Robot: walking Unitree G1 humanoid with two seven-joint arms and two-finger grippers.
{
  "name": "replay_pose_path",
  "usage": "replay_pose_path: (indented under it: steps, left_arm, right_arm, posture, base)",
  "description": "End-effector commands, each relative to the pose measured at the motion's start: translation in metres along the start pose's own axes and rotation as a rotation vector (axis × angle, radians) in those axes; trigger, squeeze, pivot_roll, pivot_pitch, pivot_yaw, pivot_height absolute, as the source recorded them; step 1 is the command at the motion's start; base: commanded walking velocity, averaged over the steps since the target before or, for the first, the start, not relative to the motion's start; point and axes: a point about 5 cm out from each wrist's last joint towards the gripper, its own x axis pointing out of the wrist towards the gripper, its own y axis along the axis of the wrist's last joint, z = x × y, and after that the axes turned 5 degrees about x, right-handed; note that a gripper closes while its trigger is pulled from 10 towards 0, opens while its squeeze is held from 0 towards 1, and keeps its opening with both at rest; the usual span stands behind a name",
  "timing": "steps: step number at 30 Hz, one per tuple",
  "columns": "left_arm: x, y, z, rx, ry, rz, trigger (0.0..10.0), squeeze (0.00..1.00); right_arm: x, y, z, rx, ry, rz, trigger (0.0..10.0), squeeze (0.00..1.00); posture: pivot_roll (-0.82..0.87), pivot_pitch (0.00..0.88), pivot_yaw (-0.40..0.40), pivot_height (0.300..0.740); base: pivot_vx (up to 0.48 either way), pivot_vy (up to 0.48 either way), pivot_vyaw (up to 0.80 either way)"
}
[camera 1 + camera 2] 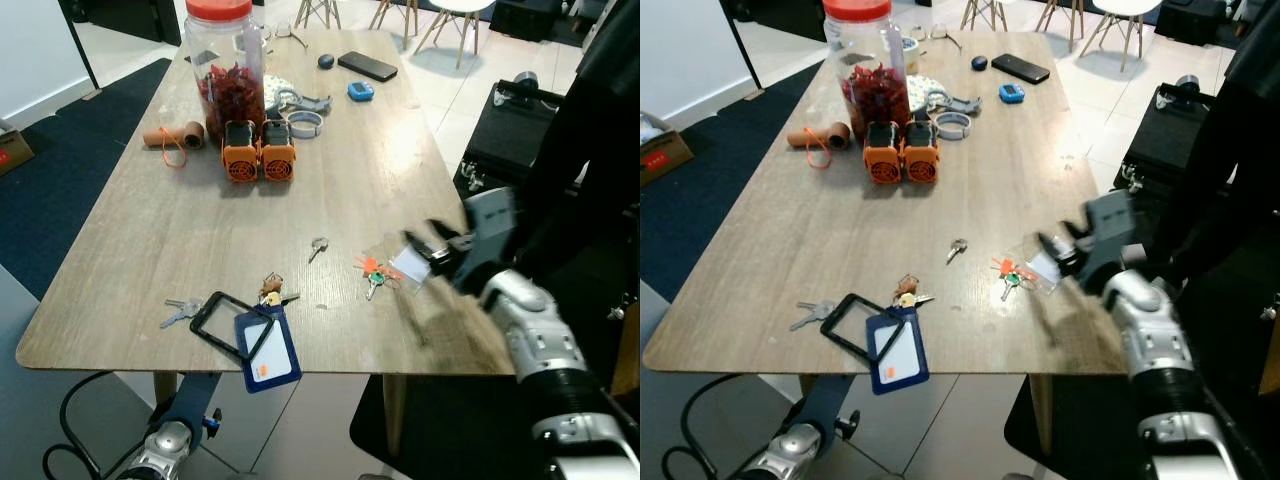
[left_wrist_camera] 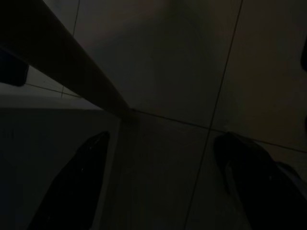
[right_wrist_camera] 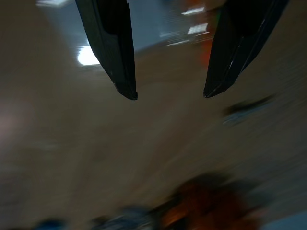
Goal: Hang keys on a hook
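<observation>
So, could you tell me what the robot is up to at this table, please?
The robot's right gripper, fingers open, is over the wooden table beside a small bunch of keys with orange and green tags, holding nothing. More keys lie near the front edge: a single key, a bunch by a blue badge holder, and a pair of silver keys. The left gripper hangs idle below the table.

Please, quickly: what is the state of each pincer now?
Left pincer: open, holding nothing, hanging low beside the wooden table leg.
Right pincer: open, empty, over the light wooden table.
</observation>
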Motion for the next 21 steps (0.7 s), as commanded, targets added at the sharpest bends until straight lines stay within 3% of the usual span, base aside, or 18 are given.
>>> replay_pose_path:
  steps: [1, 5, 6, 7, 8, 9, 10, 11, 12, 16, 17, 21]
  left_arm:
    - [-0.002, -0.011, -0.003, -0.004, -0.005, -0.034, 10.0, 0.0]
    - [-0.003, -0.011, -0.001, -0.006, -0.008, -0.036, 10.0, 0.0]
    - [-0.003, -0.012, 0.0, -0.004, -0.01, -0.038, 10.0, 0.0]
    - [-0.003, -0.012, 0.0, -0.004, -0.01, -0.038, 10.0, 0.0]
    - [-0.003, -0.012, 0.0, -0.004, -0.011, -0.04, 10.0, 0.0]
    - [-0.003, -0.012, 0.0, -0.004, -0.011, -0.04, 10.0, 0.0]
    - [-0.003, -0.012, 0.001, -0.008, -0.013, -0.039, 10.0, 0.0]
    - [-0.003, -0.012, 0.002, -0.014, -0.016, -0.04, 10.0, 0.0]
    - [-0.003, -0.012, 0.002, -0.02, -0.017, -0.041, 10.0, 0.0]
    - [-0.003, -0.012, 0.002, -0.02, -0.017, -0.041, 10.0, 0.0]
    - [-0.003, -0.013, 0.003, -0.027, -0.019, -0.045, 10.0, 0.0]
    - [-0.003, -0.014, 0.004, -0.029, -0.024, -0.049, 10.0, 0.0]
  right_arm:
    - [-0.001, -0.006, -0.004, -0.034, 0.017, -0.049, 10.0, 0.0]
    - [-0.001, -0.01, -0.005, -0.021, 0.009, -0.068, 10.0, 0.0]
    - [-0.001, -0.012, -0.005, -0.014, 0.004, -0.08, 10.0, 0.07]
    - [-0.001, -0.012, -0.005, -0.014, 0.004, -0.08, 10.0, 0.07]
    - [-0.002, -0.013, -0.007, -0.015, 0.009, -0.094, 10.0, 0.45]
    - [-0.002, -0.013, -0.007, -0.015, 0.009, -0.094, 10.0, 0.45]
    - [-0.003, -0.013, -0.008, -0.025, 0.015, -0.109, 10.0, 0.58]
    - [-0.007, -0.013, -0.008, -0.04, 0.008, -0.126, 10.0, 0.53]
    - [-0.011, -0.013, -0.006, -0.05, -0.008, -0.138, 10.0, 0.13]
    - [-0.011, -0.013, -0.006, -0.05, -0.008, -0.138, 10.0, 0.13]
    - [-0.018, -0.015, -0.002, -0.048, -0.054, -0.16, 10.0, 0.0]
    - [-0.026, -0.025, 0.0, -0.033, -0.084, -0.207, 10.0, 0.0]
  posture:
    - [0.06, 0.052, -0.023, 0.74]
    - [0.06, 0.054, -0.024, 0.74]
    - [0.06, 0.055, -0.025, 0.74]
    - [0.06, 0.055, -0.025, 0.74]
    - [0.06, 0.056, -0.026, 0.74]
    - [0.06, 0.056, -0.026, 0.74]
    - [0.06, 0.057, -0.027, 0.74]
    - [0.06, 0.058, -0.03, 0.74]
    - [0.06, 0.06, -0.031, 0.74]
    - [0.06, 0.06, -0.031, 0.74]
    - [0.06, 0.061, -0.031, 0.74]
    - [0.05, 0.064, -0.027, 0.74]
  base:
    - [0.0, 0.0, 0.0]
    - [0.0, 0.0, 0.0]
    - [0.0, 0.0, 0.0]
    - [0.0, 0.0, 0.0]
    - [0.0, 0.0, 0.0]
    - [0.0, 0.0, 0.0]
    - [0.0, 0.0, 0.0]
    - [0.0, 0.0, 0.0]
    - [0.0, 0.0, 0.0]
    - [0.0, 0.0, 0.0]
    - [0.0, 0.0, 0.0]
    - [0.0, 0.0, 0.0]
